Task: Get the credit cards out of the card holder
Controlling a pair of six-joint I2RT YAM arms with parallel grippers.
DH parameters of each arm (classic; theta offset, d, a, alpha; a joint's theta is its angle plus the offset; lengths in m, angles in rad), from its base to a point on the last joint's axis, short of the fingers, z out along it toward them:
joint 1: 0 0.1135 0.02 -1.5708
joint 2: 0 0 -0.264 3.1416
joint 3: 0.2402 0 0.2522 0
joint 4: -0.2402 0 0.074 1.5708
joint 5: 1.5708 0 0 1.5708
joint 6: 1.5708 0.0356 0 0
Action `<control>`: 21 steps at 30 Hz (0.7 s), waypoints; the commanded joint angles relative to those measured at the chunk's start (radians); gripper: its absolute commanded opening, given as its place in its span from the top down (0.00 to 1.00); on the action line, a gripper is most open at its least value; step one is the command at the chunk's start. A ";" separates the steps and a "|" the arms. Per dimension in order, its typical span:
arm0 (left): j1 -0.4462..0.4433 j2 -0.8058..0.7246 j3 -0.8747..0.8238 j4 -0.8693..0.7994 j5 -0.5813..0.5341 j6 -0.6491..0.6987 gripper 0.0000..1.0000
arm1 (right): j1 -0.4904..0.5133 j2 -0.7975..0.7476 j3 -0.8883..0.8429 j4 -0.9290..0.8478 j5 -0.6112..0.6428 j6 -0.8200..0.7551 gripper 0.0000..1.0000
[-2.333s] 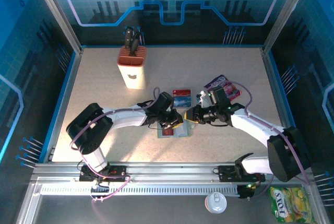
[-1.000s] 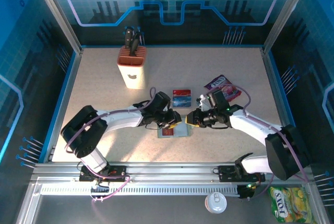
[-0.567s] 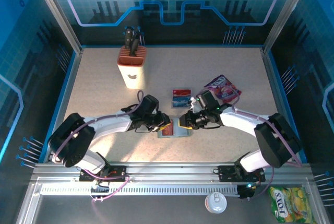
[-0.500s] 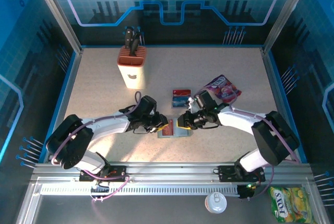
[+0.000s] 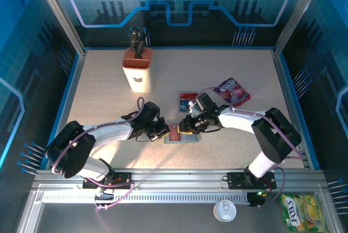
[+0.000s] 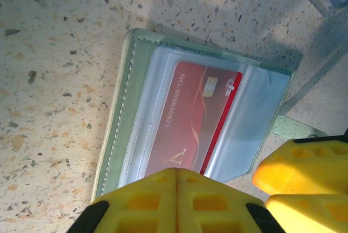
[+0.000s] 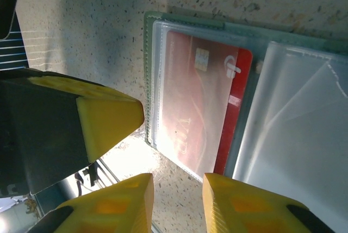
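Counter [image 5: 103, 108]: we log clear passage along the left edge, back centre and far right. Obstacles: knife block [image 5: 137, 70], back left; snack packet [image 5: 232, 91] and loose card [image 5: 186, 98], right of centre; left hand [image 5: 166, 131] and right hand [image 5: 186, 126], flanking the card holder [image 5: 185, 138].

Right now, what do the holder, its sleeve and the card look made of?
Holder: matte grey-green, stitched edge, probably faux leather or fabric. Card: likely stiff plastic, red, printed, with a chip. Sleeve: clear, shiny plastic; the card shows through.
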 commanded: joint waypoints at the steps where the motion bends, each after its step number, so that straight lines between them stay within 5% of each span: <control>1: 0.010 0.026 -0.002 0.003 0.007 0.027 0.95 | 0.014 0.014 0.023 0.003 0.015 0.004 0.69; 21: 0.013 0.073 0.004 -0.048 -0.020 0.054 1.00 | 0.017 0.072 0.055 0.000 -0.001 -0.006 0.69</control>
